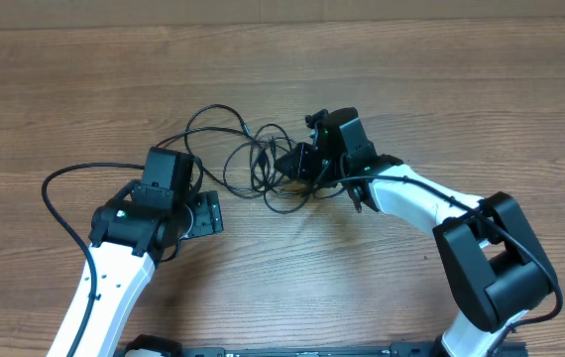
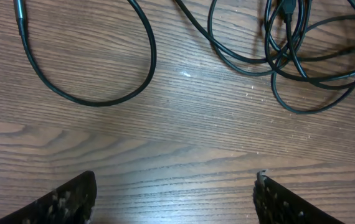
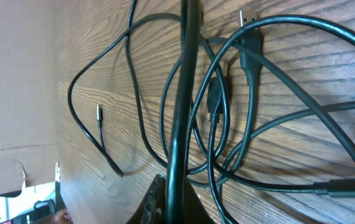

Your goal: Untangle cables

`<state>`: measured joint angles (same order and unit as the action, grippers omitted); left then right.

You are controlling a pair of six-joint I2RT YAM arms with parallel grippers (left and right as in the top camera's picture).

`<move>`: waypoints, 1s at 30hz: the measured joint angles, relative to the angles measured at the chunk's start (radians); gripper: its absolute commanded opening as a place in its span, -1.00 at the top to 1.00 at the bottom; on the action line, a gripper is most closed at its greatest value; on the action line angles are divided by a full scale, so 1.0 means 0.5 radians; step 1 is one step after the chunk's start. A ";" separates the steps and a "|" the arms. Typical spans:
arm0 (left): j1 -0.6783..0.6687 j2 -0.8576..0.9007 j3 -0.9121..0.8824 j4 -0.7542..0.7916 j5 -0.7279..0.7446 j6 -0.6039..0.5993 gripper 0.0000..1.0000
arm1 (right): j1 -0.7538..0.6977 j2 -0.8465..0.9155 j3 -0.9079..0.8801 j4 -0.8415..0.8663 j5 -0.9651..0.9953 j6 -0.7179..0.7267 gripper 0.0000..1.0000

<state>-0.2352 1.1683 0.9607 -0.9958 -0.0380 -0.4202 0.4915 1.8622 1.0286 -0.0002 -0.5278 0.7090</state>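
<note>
Overhead view: the cables [image 1: 248, 149] are lying in a loose black tangle on the wooden table [image 1: 74, 79], a little above the centre of the frame. The right gripper [image 1: 300, 164] is sitting at the right edge of the tangle and touching it, so the right arm is the nearer one. The left gripper [image 1: 206, 211] is waiting at the lower left of the tangle, apart from it.

Left wrist view: the left gripper [image 2: 174, 190] is standing spread wide and holding nothing; only bare wood is showing between its fingers [image 2: 65, 202]. The cables [image 2: 289, 62] are lying ahead of it, with one open loop in the upper left of the frame and the dense crossing in the upper right.

Right wrist view: the right gripper [image 3: 168, 205] is pressed together and pinching one strand [image 3: 187, 93]. This strand is running straight from the bottom centre to the top of the frame and looks taut. Behind it the other cables [image 3: 252, 106] are crossing in several thin loops, and a small plug end [image 3: 98, 113] is lying free at the left. In my judgement, the coming move is depending on drawing this strand along its own line, away from the loops.
</note>
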 measured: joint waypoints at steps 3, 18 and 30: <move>0.000 0.000 0.000 0.000 -0.008 0.000 -0.59 | 0.000 0.000 0.008 -0.053 -0.082 -0.081 0.92; 0.000 0.000 -0.002 0.019 -0.135 0.000 -0.61 | 0.000 -0.024 1.386 -1.873 0.064 -0.712 0.92; 0.000 0.000 -0.002 0.035 -0.143 0.000 -0.62 | 0.000 -0.063 2.685 -2.229 0.381 -0.916 0.92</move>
<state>-0.2352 1.1683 0.9596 -0.9783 -0.1097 -0.4202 0.4915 1.8309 2.3711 -1.1145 -0.3370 0.2512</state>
